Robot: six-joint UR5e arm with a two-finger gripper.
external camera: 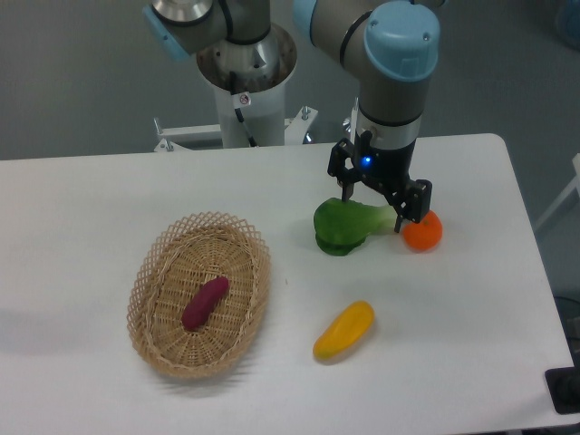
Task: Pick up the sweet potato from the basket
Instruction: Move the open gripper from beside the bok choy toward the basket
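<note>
Sweet potato [206,303]: not yet picked, lying in the basket [149,272] well apart from the gripper [379,201], whose fingers are spread, nothing held, over a green vegetable [344,227].

Robotics lab, UR5e arm [390,54] on pedestal mount [246,86] top centre, plain white table [109,199], grey floor behind, toy vegetables as test props
</note>
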